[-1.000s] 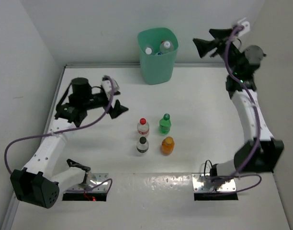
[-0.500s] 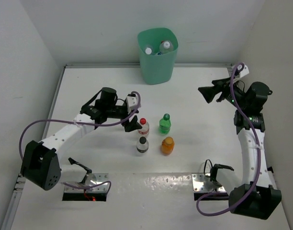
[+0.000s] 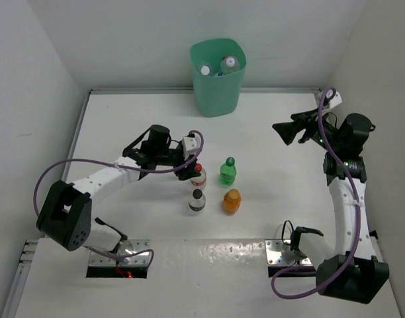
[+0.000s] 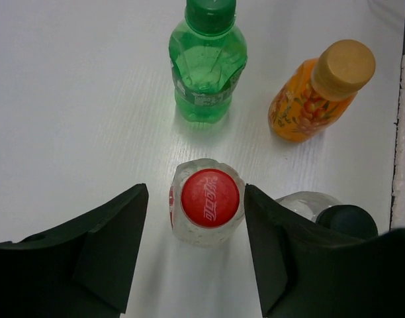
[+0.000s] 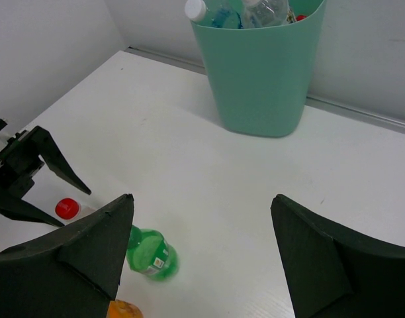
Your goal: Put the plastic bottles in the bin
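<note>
Straddling red-capped bottle (image 4: 210, 197), left gripper (image 4: 194, 193), jaws apart

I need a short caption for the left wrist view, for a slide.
Left gripper, jaws open, flanks the red-capped bottle; the green bottle, orange bottle and black-capped bottle stand nearby.

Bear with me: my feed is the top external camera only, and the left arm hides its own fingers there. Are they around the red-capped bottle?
Observer: Yes. The left wrist view shows the red-capped bottle upright between the fingers of the left gripper, with a gap on one side.
Operator: Black-capped bottle caught too?
Observer: No, the black-capped bottle sits outside the jaws, behind one finger.
Operator: Right gripper carrying anything?
Observer: No. The right wrist view shows the right gripper wide open, nothing between its fingers.
</note>
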